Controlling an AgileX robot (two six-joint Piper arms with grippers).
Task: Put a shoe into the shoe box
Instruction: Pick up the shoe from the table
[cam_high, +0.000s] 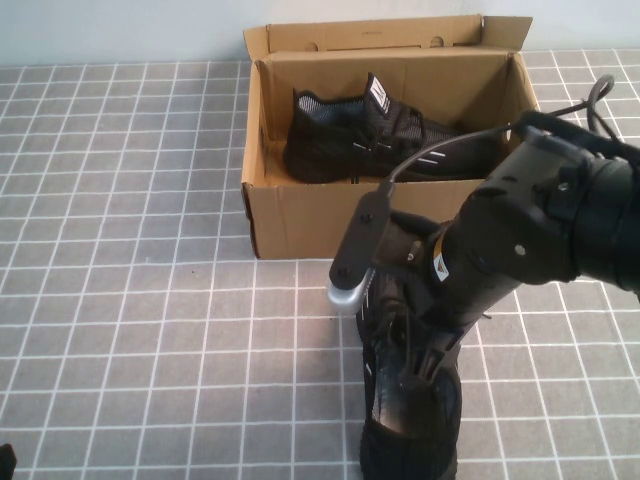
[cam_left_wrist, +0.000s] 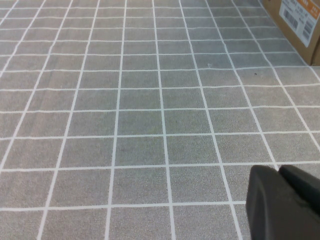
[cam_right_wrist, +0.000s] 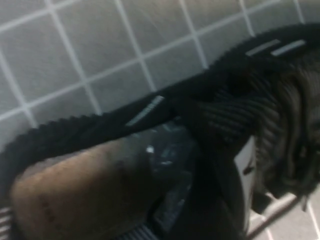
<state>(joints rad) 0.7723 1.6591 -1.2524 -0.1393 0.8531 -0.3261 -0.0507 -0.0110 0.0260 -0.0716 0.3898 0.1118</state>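
The shoe (cam_high: 410, 430), a black knit sneaker, lies on the gridded mat in front of the shoe box (cam_high: 300, 215), toe toward the box. My right gripper (cam_high: 415, 365) is down at the shoe's opening, touching its collar and tongue. The right wrist view looks closely into the shoe (cam_right_wrist: 150, 107): white dashes on its side, brownish insole, and a white mark on its tongue. The brown cardboard box stands open at the back with its lid flap up. My left gripper (cam_left_wrist: 280, 172) is shut and holds nothing, low over the mat at the near left (cam_high: 5, 460).
A twin black sneaker (cam_high: 340, 150) with an upright white-barred tongue tab lies inside the box. A corner of the box with an orange-and-white label (cam_left_wrist: 295, 25) shows in the left wrist view. Grey gridded mat (cam_high: 130, 300) stretches left of the box and shoe.
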